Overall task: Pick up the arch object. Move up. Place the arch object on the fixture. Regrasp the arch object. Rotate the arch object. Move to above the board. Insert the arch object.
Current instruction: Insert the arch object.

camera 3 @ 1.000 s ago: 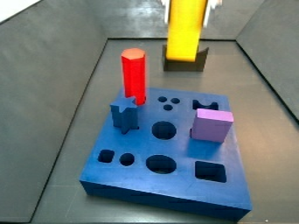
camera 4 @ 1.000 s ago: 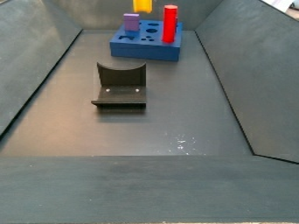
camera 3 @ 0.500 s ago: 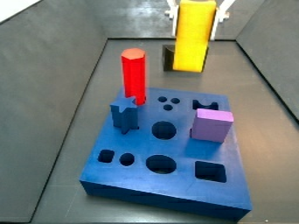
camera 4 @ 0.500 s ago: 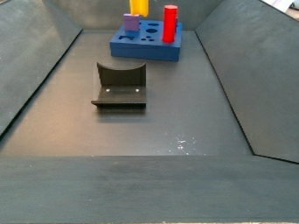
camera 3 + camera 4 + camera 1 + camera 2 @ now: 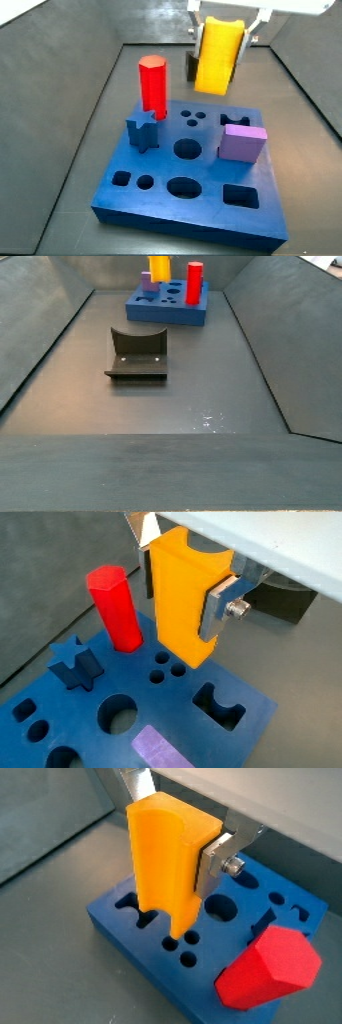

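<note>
Gripper point(image 5: 223, 30): lower than a second ago, fingers point(image 5: 222, 600) clamped on one arch object point(image 5: 219, 55), held upright above one board point(image 5: 201, 165). Left of the fingers: one red hexagonal pillar point(image 5: 152, 86), one blue star piece point(image 5: 143, 133). Right: one lilac block point(image 5: 243, 142). One fixture point(image 5: 138, 353), well apart.

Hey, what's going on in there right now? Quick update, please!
Gripper shut on arch, hanging above board. Arch upright, not yet in a hole. Red pillar stands beside it, not touching. Fixture empty.
</note>
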You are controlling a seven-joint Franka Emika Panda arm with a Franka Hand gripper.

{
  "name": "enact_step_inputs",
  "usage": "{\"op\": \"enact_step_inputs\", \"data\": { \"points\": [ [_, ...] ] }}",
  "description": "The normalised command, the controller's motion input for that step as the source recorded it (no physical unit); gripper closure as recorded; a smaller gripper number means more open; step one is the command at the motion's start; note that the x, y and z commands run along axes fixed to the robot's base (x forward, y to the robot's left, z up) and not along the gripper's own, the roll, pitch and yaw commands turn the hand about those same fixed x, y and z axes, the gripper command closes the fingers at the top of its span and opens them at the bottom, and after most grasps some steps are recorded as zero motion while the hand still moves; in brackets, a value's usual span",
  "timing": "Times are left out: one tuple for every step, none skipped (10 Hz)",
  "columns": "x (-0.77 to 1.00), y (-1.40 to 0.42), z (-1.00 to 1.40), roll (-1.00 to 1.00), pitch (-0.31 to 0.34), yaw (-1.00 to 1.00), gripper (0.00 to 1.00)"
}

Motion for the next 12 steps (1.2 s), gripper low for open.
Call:
{"op": "enact_step_inputs", "data": {
  "points": [
    [1.00,0.00,-0.20,0.10,0.000,0.00,1.00],
    [1.00,0.00,-0.19,0.04,-0.013,0.00,1.00],
    [1.00,0.00,-0.23,0.03,-0.030,0.00,1.00],
    [1.00,0.00,-0.24,0.01,-0.066,0.00,1.00],
    [1.00,0.00,-0.25,0.00,-0.114,0.00,1.00],
    [1.00,0.00,-0.26,0.00,-0.154,0.00,1.00],
    [1.00,0.00,-0.30,0.00,-0.131,0.00,1.00],
    [1.00,0.00,-0.36,0.00,-0.091,0.00,1.00],
    [1.00,-0.01,-0.37,0.00,-0.103,0.00,1.00],
    [1.00,-0.09,-0.39,0.00,-0.143,0.00,1.00],
    [0.94,-0.43,-0.28,0.19,-0.111,0.00,1.00],
    [0.69,-0.51,-0.21,0.39,0.074,0.00,1.00]
  ]
}}
